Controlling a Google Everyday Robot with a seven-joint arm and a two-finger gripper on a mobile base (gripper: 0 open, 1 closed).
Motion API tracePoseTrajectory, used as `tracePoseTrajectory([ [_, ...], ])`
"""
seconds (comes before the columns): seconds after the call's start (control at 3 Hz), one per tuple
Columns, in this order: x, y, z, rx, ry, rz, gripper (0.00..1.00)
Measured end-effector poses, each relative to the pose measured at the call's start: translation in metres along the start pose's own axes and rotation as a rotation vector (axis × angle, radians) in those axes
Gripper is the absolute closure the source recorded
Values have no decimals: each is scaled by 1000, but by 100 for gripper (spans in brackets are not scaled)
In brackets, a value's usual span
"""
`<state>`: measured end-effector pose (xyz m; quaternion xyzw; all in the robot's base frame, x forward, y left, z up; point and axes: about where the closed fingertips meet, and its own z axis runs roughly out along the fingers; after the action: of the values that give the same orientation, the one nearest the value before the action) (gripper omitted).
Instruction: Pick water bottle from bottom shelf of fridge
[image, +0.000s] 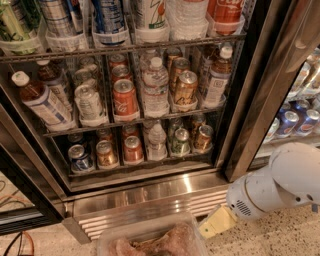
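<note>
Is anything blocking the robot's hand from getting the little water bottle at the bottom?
Nothing visible does. The gripper hangs low before the steel grille, and the water bottle stands at the front of the bottom shelf. Only a red can and a green can crowd its sides.

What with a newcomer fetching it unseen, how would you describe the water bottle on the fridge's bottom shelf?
In the black-framed fridge, up-left of the low-hanging gripper, find the bottom shelf, the lowest wire rack above the steel grille. The water bottle stands mid-row between a red can and a green can: the only clear, white-capped thing among short cans.
</note>
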<state>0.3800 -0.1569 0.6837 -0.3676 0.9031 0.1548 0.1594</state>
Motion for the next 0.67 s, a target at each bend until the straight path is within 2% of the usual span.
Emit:
tracePoseTrajectory([
  [0.33, -5, 3, 14, -19, -40, 12, 0],
  [0.67, -15, 15, 53, -63, -126, 104, 0],
])
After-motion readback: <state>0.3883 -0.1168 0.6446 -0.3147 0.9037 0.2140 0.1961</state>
